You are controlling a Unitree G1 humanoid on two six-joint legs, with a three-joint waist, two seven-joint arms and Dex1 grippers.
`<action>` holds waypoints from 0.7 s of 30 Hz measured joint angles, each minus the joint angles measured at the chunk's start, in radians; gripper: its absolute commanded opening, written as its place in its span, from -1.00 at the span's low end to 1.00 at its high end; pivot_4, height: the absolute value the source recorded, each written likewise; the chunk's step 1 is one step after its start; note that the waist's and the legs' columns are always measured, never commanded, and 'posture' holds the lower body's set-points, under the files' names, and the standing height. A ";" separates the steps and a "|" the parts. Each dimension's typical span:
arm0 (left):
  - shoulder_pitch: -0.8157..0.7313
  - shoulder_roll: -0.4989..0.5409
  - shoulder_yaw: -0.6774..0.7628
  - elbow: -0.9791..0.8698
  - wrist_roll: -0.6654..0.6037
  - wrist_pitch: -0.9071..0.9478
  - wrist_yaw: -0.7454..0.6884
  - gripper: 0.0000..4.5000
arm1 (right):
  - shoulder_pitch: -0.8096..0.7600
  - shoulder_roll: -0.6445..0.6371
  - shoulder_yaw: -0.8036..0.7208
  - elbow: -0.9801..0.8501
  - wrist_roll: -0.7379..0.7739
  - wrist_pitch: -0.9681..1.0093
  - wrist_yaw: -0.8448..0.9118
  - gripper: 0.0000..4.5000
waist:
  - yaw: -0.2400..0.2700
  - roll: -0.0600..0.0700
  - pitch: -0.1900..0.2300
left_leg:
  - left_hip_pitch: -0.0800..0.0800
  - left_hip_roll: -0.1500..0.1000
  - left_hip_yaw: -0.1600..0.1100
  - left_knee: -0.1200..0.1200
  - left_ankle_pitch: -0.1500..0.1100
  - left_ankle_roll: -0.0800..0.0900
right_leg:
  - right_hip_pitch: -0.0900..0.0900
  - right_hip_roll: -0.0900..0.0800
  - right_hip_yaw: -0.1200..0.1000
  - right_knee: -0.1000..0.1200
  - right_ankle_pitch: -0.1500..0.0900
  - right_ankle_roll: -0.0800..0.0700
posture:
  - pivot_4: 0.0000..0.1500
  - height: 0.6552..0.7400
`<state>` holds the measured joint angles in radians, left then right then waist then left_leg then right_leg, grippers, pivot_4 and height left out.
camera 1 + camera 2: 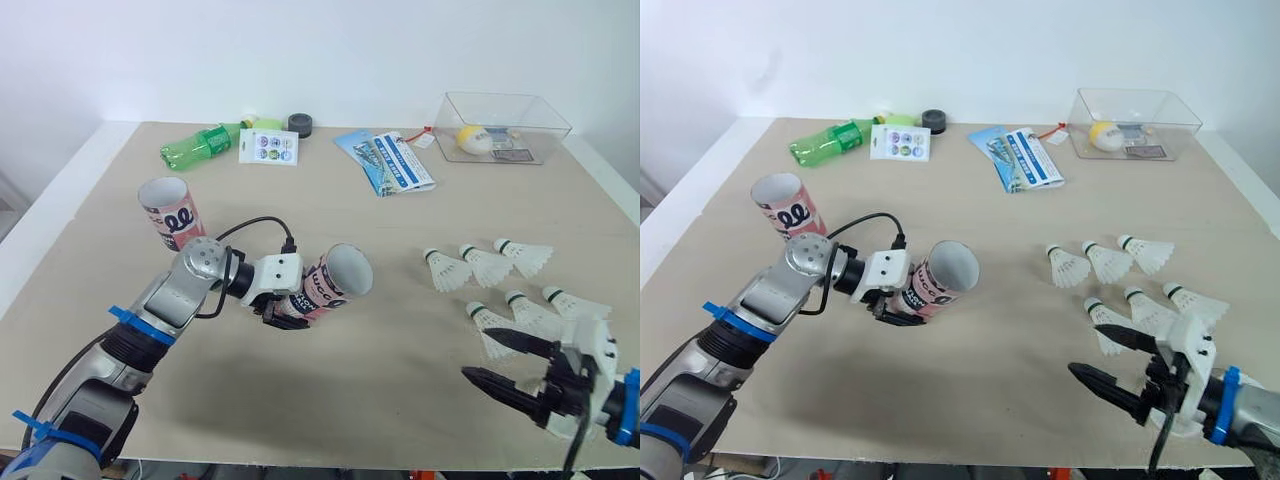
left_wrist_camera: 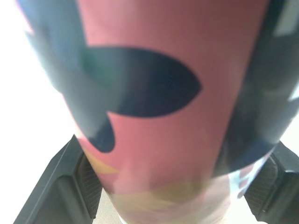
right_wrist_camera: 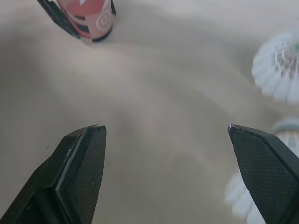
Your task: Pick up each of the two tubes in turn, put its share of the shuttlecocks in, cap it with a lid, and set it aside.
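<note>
My left gripper [image 1: 288, 308] is shut on a pink and black tube [image 1: 335, 280], holding it tilted above the table with its open mouth facing right. In the left wrist view the tube [image 2: 154, 107] sits between the black fingers [image 2: 56, 186]. A second pink tube [image 1: 170, 212] stands upright at the left. Several white shuttlecocks [image 1: 500, 262] lie in two rows at the right. My right gripper [image 1: 478, 354] is open near the front right edge, just in front of the nearest shuttlecock, with nothing between its fingers [image 3: 81, 158]. A black round lid [image 1: 300, 124] lies at the back.
Along the back lie a green plastic bottle [image 1: 200, 145], a sticker card [image 1: 268, 147], folded leaflets [image 1: 390, 160], and a clear box [image 1: 555, 125] with a yellow ball inside. Bare table stretches between the held tube and the shuttlecocks.
</note>
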<state>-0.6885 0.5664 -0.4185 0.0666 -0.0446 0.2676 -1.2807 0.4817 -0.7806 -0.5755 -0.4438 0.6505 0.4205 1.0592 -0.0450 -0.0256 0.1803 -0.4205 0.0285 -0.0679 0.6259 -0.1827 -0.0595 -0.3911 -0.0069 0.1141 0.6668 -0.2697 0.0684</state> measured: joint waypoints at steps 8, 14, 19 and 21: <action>-0.026 -0.025 -0.003 0.062 0.005 -0.035 -0.008 0.58 | 0.145 0.062 -0.109 -0.087 0.065 0.059 -0.037 1.00 | 0.003 0.000 0.000 | 0.000 0.000 0.000 0.000 0.001 0.002 | 0.001 0.000 0.000 0.000 0.000 0.000 | 1.00 1.00; -0.045 -0.049 -0.003 0.102 0.016 -0.054 -0.012 0.58 | 0.130 0.132 -0.081 -0.094 0.050 0.052 -0.108 1.00 | 0.003 0.001 -0.001 | -0.001 -0.001 0.000 0.001 0.001 0.002 | 0.001 -0.001 0.000 -0.001 0.001 -0.001 | 1.00 1.00; -0.048 -0.060 -0.002 0.110 0.022 -0.056 -0.015 0.58 | 0.050 0.161 -0.004 -0.087 -0.002 0.047 -0.201 1.00 | 0.005 0.002 -0.002 | -0.001 -0.001 0.000 0.001 0.001 0.002 | 0.001 -0.002 0.000 -0.001 0.000 0.000 | 1.00 1.00; -0.048 -0.062 -0.001 0.111 0.026 -0.065 -0.015 0.58 | 0.010 0.165 0.028 -0.074 -0.021 0.047 -0.237 1.00 | 0.006 0.002 -0.002 | -0.001 -0.002 0.000 0.001 0.001 0.002 | 0.001 -0.002 0.000 -0.001 0.001 0.000 | 1.00 1.00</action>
<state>-0.7367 0.5039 -0.4196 0.1779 -0.0184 0.2021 -1.2954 0.4918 -0.6159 -0.5474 -0.5180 0.6294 0.4675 0.8221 -0.0393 -0.0234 0.1787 -0.4216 0.0269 -0.0678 0.6270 -0.1812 -0.0573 -0.3901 -0.0085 0.1142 0.6661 -0.2692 0.0680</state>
